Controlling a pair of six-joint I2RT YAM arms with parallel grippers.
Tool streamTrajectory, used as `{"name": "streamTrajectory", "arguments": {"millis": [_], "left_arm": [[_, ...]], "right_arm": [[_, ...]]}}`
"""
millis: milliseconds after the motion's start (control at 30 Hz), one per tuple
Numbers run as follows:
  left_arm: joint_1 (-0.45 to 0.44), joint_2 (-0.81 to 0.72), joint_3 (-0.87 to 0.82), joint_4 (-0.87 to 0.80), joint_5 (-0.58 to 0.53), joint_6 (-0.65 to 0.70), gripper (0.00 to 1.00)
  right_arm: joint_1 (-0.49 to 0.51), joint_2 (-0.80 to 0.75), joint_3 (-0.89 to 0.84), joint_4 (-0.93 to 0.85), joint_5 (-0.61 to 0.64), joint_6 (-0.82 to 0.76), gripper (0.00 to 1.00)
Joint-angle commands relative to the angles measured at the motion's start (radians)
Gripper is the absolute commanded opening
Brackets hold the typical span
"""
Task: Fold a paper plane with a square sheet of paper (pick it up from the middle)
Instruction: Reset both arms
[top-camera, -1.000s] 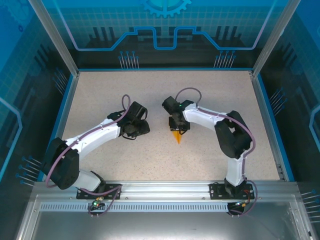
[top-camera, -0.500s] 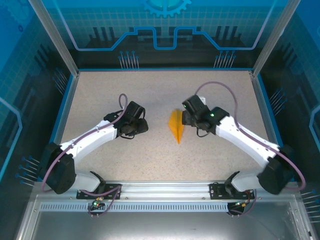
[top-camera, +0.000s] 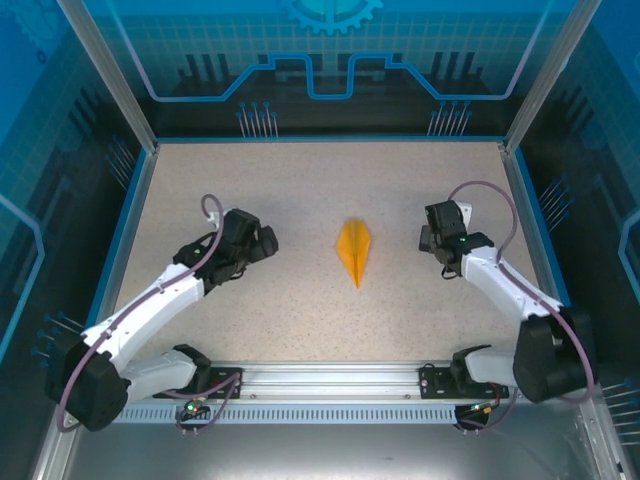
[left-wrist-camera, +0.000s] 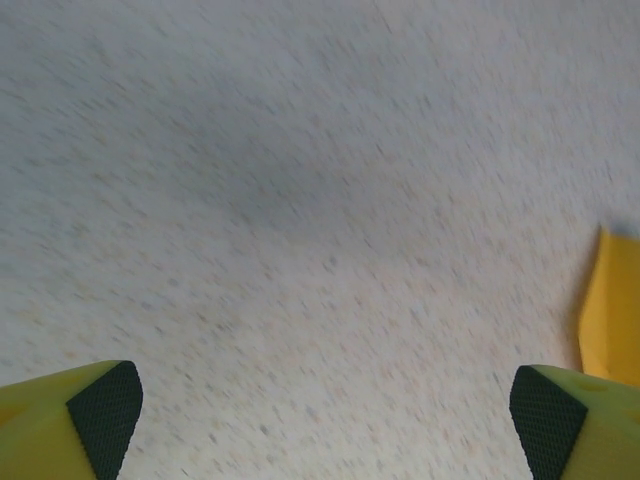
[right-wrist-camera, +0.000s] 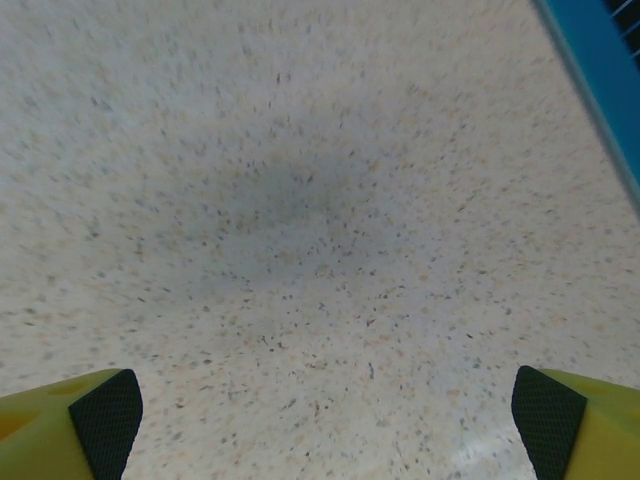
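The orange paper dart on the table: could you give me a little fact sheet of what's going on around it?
Object: orange-yellow folded paper plane, a narrow dart with a centre crease
Position: flat on the speckled beige tabletop, mid-table, tip toward the arm bases
Left gripper: open, empty, left of the plane, apart from it
Right gripper: open, empty, right of the plane, apart from it
Folding: looks finished
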Motion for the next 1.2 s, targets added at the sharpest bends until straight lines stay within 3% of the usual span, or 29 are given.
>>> {"name": "streamTrajectory", "arguments": {"millis": [0,100,300,467,700,800,900,1033,1067,1100,1167], "left_arm": [[0.095,-0.027,-0.044,0.064,-0.115,0.090,0.98],[0.191,-0.014,-0.060,0.121,-0.118,0.149,0.98],[0.306,0.031,-0.090,0.246,-0.187,0.271,0.99],[0.311,0.067,-0.269,0.640,-0.296,0.455,0.98],[0.314,0.208,-0.356,1.019,-0.150,0.585,0.99],[0.321,0.280,-0.382,1.152,-0.122,0.638,0.99],[0.348,0.344,-0.423,1.299,-0.016,0.659,0.98],[0.383,0.390,-0.449,1.363,0.193,0.692,0.98],[0.387,0.428,-0.462,1.452,0.181,0.697,0.98],[0.391,0.403,-0.431,1.358,0.156,0.674,0.98],[0.403,0.412,-0.441,1.384,0.160,0.664,0.98]], "right_arm": [[-0.020,0.026,-0.009,0.203,-0.069,-0.159,0.99],[-0.028,0.014,-0.090,0.416,-0.046,-0.241,0.99],[-0.058,0.029,-0.202,0.729,-0.129,-0.335,0.99],[-0.106,0.110,-0.239,0.876,-0.248,-0.360,0.99],[-0.106,0.101,-0.272,0.942,-0.353,-0.417,0.99],[-0.108,0.156,-0.356,1.157,-0.420,-0.464,0.99],[-0.125,0.148,-0.348,1.124,-0.431,-0.441,0.99],[-0.100,0.192,-0.424,1.308,-0.435,-0.479,0.99],[-0.101,0.176,-0.421,1.272,-0.434,-0.470,1.00],[-0.105,0.183,-0.421,1.280,-0.431,-0.467,0.99],[-0.103,0.187,-0.398,1.247,-0.372,-0.442,0.99]]}}
